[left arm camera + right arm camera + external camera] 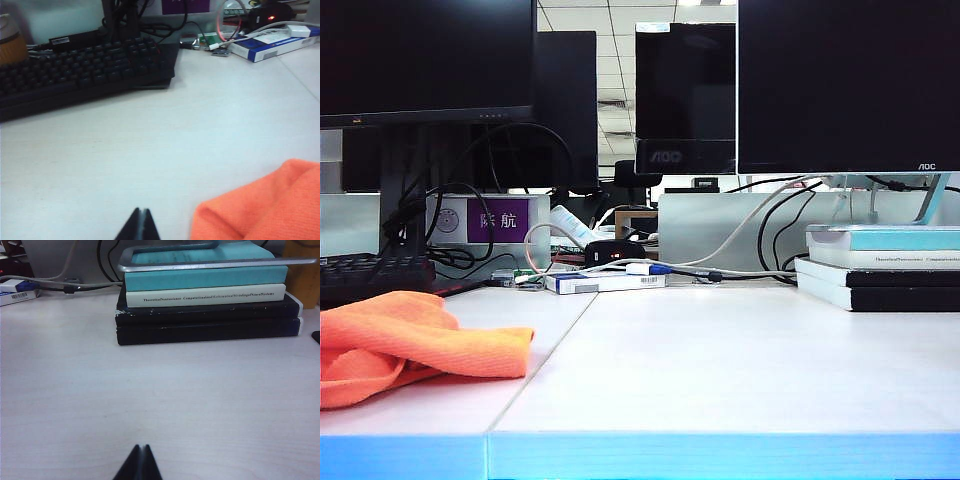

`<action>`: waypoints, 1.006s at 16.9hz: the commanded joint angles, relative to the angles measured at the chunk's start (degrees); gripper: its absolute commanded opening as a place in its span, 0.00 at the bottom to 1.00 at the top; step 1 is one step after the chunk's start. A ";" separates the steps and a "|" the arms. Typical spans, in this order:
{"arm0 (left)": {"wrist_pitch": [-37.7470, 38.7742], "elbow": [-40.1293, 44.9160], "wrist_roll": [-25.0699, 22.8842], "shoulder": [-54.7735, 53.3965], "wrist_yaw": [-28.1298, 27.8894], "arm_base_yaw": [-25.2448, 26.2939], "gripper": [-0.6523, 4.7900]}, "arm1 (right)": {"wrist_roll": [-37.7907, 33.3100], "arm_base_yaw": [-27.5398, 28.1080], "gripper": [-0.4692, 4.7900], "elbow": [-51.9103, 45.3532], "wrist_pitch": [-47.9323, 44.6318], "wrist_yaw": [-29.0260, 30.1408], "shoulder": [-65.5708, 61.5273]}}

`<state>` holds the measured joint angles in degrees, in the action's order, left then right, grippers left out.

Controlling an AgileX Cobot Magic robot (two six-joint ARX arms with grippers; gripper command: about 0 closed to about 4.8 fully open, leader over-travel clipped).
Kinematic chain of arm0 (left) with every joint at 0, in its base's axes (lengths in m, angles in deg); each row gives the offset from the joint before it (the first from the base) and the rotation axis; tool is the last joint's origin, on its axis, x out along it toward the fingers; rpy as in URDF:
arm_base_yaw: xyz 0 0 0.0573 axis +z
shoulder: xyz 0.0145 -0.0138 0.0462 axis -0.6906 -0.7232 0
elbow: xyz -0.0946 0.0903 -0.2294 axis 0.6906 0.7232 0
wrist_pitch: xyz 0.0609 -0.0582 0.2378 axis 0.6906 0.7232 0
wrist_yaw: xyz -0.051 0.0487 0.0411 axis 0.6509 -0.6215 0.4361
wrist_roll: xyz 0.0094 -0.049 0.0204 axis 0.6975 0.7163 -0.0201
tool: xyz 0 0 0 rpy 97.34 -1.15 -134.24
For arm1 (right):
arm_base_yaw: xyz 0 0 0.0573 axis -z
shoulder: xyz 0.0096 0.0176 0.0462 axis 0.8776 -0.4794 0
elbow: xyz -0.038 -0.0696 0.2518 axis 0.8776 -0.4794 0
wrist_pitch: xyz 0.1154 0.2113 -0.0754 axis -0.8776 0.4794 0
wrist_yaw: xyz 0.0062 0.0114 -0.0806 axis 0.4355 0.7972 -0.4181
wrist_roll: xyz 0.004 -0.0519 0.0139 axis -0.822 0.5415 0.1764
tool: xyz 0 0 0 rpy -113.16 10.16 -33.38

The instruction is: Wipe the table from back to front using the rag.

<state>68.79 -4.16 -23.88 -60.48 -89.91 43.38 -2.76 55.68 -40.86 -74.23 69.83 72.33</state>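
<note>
Clearly nothing of the wiping has begun: the soft, bright orange ribbed rag (415, 345) lies crumpled and untouched at the near left of the wide white matte table (720, 360), close to its light-blue front edge.

Neither arm shows in the exterior view. In its wrist view the left gripper (140, 225) has its dark fingertips pressed together, holding nothing, low above bare tabletop. The right gripper (140, 462) is likewise closed and empty, over the right part of the table, with a stack of dark and teal books (205, 300) at the far side ahead of it.

From the left wrist view, the rag (265, 205) sits just beside the closed left tips, not touching them, with a long black keyboard (85, 67) farther back.

By my reading, the step in hand is fetching the cloth. That calls for the left jaws to part, shift sideways over the folds, drop and pinch a good bunch, then carry it toward the far side before drawing it nearward.
</note>
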 commanded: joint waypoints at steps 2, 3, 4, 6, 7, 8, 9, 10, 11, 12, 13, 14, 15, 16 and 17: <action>0.98 0.11 0.26 0.11 0.33 -0.07 0.11 | -0.22 -0.07 0.09 -0.39 -0.61 0.09 0.07; 0.98 0.11 0.26 0.11 0.33 -0.07 0.11 | -0.22 -0.07 0.09 -0.39 -0.61 0.09 0.07; 0.98 0.11 1.99 0.11 0.20 -0.07 0.11 | -0.22 -0.09 0.09 -0.37 -1.55 0.09 0.07; 1.05 -0.48 9.92 0.11 -1.90 -0.07 0.11 | -4.81 -0.11 0.09 0.63 -5.09 0.04 0.07; 1.09 -1.11 11.72 0.11 -2.03 -0.07 0.11 | -7.48 -0.09 0.09 1.75 -5.01 -0.48 0.04; 1.11 -2.58 11.82 0.11 -1.99 -0.07 0.11 | -9.18 -0.09 0.09 3.30 -4.81 -1.09 -0.09; 0.96 -3.85 11.85 0.09 -2.03 -0.07 0.11 | -9.22 -0.13 0.09 4.85 -4.76 -1.33 -0.20; 0.90 -5.27 11.87 0.09 -2.21 -0.07 0.11 | -9.18 -0.15 0.09 6.93 -4.79 -1.64 -0.28; 0.50 -6.45 12.83 -0.11 -2.67 -0.07 0.11 | -8.81 -0.02 0.09 9.16 -4.76 -2.71 -0.39; 0.26 -7.56 13.31 -0.46 -2.64 -0.07 0.11 | -8.72 -0.04 0.09 11.23 -4.74 -3.65 -0.70; 0.15 -9.27 13.68 -1.18 -2.67 -0.07 0.11 | -8.70 -0.02 0.09 14.01 -4.26 -4.61 -1.29; 0.11 -10.95 13.64 -2.12 -2.69 -0.07 0.11 | -8.70 -0.04 0.09 16.59 -3.58 -5.38 -2.49; 0.17 -13.18 13.57 -4.02 -2.67 -0.04 0.11 | -8.70 -0.02 0.09 19.87 -2.36 -6.40 -4.52; 1.20 -15.96 13.53 -6.71 -2.67 -0.04 0.11 | -8.52 0.00 0.09 22.84 -1.40 -6.58 -6.75; 2.01 -18.08 13.51 -9.14 -2.67 -0.04 0.11 | -8.50 0.00 0.09 25.81 -1.01 -6.51 -9.38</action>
<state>70.03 -19.96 -10.70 -67.14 -92.40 43.38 -11.50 55.71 -17.80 -76.04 63.60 65.65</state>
